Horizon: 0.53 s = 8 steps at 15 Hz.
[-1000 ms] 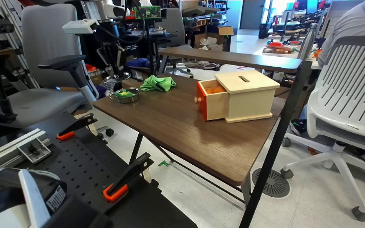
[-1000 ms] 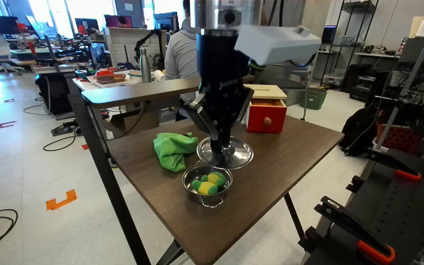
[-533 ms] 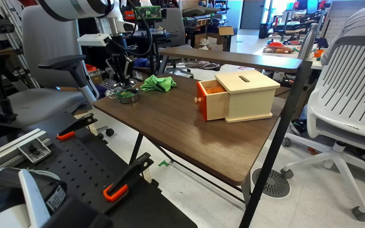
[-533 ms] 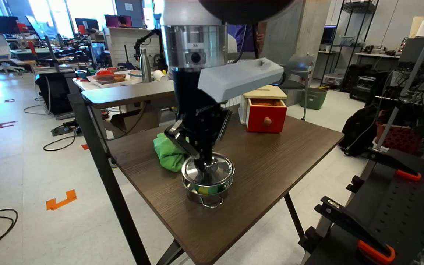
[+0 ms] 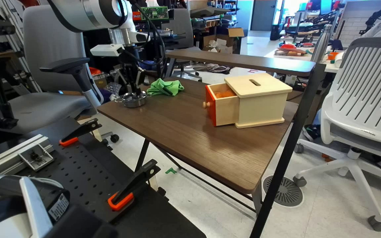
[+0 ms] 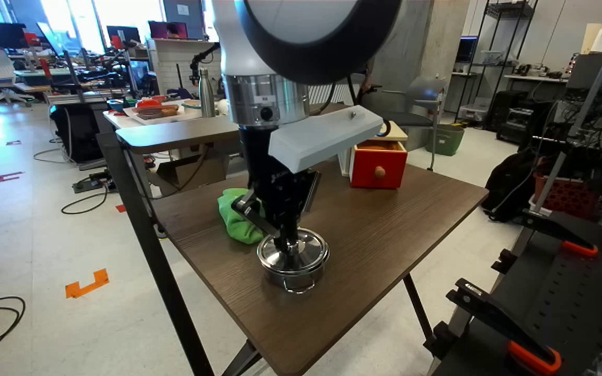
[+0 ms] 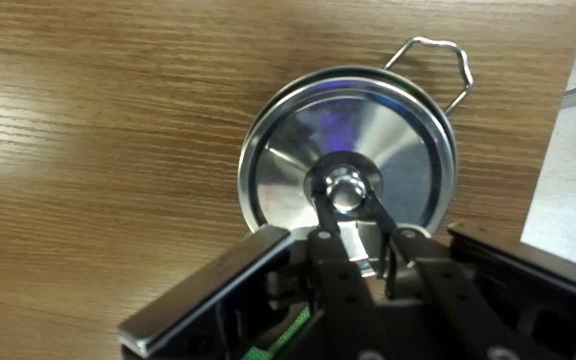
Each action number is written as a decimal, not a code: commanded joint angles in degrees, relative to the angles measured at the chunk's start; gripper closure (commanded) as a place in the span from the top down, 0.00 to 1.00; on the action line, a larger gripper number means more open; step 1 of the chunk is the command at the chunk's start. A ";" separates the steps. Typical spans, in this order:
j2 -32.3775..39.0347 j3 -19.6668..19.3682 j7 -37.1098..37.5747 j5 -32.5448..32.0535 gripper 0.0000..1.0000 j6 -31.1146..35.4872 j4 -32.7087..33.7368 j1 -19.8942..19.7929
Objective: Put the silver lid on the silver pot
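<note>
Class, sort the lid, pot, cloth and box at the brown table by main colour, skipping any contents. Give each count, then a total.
Silver: 2 (silver lid, silver pot)
Green: 1 (green cloth)
Pale wood: 1 (wooden box)
Total: 4

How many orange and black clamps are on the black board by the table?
2. In an exterior view, one clamp sits nearer the metal rail, another clamp lower down, both at the edge of the black board facing the table. Others may be hidden.
</note>
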 commanded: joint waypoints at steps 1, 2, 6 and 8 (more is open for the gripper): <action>2.45 -1.36 0.08 -0.75 0.05 -3.38 3.86 1.23; 2.73 -1.41 0.11 -0.83 0.05 -3.82 4.30 1.27; 3.03 -1.15 0.05 -0.57 0.44 -5.42 5.11 1.12; 2.91 -0.84 -0.31 -0.26 0.58 -6.06 5.07 0.83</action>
